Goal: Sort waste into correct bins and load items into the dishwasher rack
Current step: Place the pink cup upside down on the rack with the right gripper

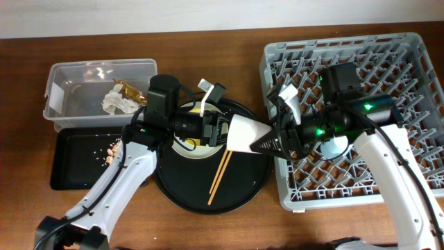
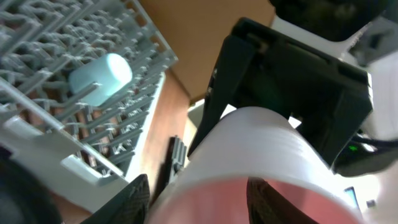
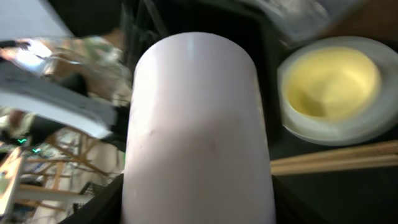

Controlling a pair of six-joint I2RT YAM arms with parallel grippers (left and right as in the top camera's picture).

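Observation:
The pink cup (image 1: 243, 133) hangs on its side over the round black tray, between both arms. My right gripper (image 1: 269, 144) is shut on its base end, and the cup fills the right wrist view (image 3: 196, 130). My left gripper (image 1: 220, 130) is at the cup's mouth with one finger outside the rim and one inside (image 2: 202, 202), spread apart. The yellow bowl (image 3: 333, 81) sits on the grey-green plate (image 3: 298, 127). The chopsticks (image 1: 220, 175) lie on the round tray. The light blue cup (image 2: 99, 73) lies in the dishwasher rack (image 1: 409, 62).
The clear tub (image 1: 69, 76) at the back left holds crumpled white paper (image 1: 118, 103) and a gold foil wrapper (image 1: 128, 89). The shallow black tray (image 1: 76, 170) in front of it holds food scraps (image 1: 112, 151). The round black tray (image 1: 236, 191) sits mid-table.

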